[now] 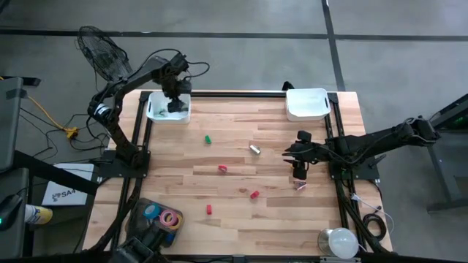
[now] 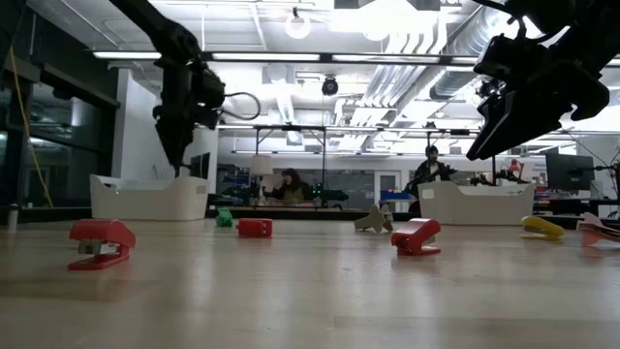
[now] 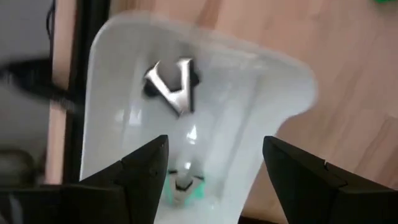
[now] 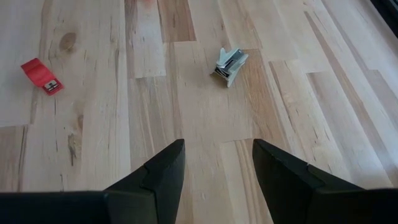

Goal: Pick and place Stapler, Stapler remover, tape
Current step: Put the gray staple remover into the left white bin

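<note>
My left gripper (image 1: pixel 175 104) hangs open and empty over the white bin (image 1: pixel 158 115) at the table's far left. In the left wrist view (image 3: pixel 214 146) the bin (image 3: pixel 273 87) holds a silver stapler remover (image 3: pixel 171 84) and a small green-and-white thing (image 3: pixel 183 186). My right gripper (image 1: pixel 300 170) is open and empty above the table's right part; it also shows in the right wrist view (image 4: pixel 217 149). Another silver stapler remover (image 4: pixel 229 63) lies on the wood ahead of it. Red staplers (image 1: pixel 222 169) (image 1: pixel 254 194) (image 1: pixel 209 210) lie mid-table. Tape rolls (image 1: pixel 162 216) lie at the near left corner.
A second white bin (image 1: pixel 307 104) stands at the far right. A small green block (image 1: pixel 208 139) lies near the left bin. A pink thing (image 1: pixel 300 186) lies under my right arm. A white round object (image 1: pixel 336 241) sits at the near right corner. People sit in the room behind.
</note>
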`<control>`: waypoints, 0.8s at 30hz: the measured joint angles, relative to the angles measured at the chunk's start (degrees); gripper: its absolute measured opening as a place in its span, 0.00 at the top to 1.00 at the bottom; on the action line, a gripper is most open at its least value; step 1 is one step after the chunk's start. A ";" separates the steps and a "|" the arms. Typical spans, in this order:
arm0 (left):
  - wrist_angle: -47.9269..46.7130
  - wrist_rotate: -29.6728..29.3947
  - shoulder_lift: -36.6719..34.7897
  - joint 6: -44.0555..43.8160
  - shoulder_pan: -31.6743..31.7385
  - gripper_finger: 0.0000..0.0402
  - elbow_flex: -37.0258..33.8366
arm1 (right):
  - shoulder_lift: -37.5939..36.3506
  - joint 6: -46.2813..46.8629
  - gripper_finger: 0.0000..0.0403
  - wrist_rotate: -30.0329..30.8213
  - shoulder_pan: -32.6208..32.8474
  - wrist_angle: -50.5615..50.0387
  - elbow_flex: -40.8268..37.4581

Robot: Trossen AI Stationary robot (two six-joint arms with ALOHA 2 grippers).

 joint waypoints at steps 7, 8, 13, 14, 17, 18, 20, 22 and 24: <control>-0.05 0.06 -0.02 2.62 -5.99 0.36 5.38 | 0.00 0.84 0.55 0.01 -0.02 -0.01 0.00; 0.29 0.17 -0.02 2.66 -7.02 0.36 6.30 | 0.01 0.87 0.55 0.02 -0.01 -0.01 0.00; 6.41 0.24 -0.04 5.73 -13.36 0.36 9.20 | -0.01 2.95 0.55 2.31 0.00 -0.07 0.00; 8.07 -0.04 -0.04 6.63 -14.86 0.36 9.30 | -0.01 3.83 0.55 3.72 0.00 -0.32 0.00; 13.02 -0.44 -0.04 8.95 -19.03 0.36 9.26 | -0.01 5.61 0.55 6.94 0.00 -1.88 0.00; 14.10 -0.38 0.01 9.20 -20.26 0.36 9.26 | -0.04 5.91 0.55 7.52 0.00 -2.31 0.00; 16.53 -0.08 0.58 9.63 -22.91 0.36 9.26 | -0.08 6.41 0.55 8.27 0.00 -3.33 0.00; 17.16 0.44 1.55 10.12 -24.74 0.36 9.20 | -0.22 7.28 0.55 8.83 -0.01 -4.37 0.00; 18.34 1.11 2.93 10.11 -26.50 0.36 9.20 | -0.49 8.28 0.55 9.82 -0.02 -5.44 0.00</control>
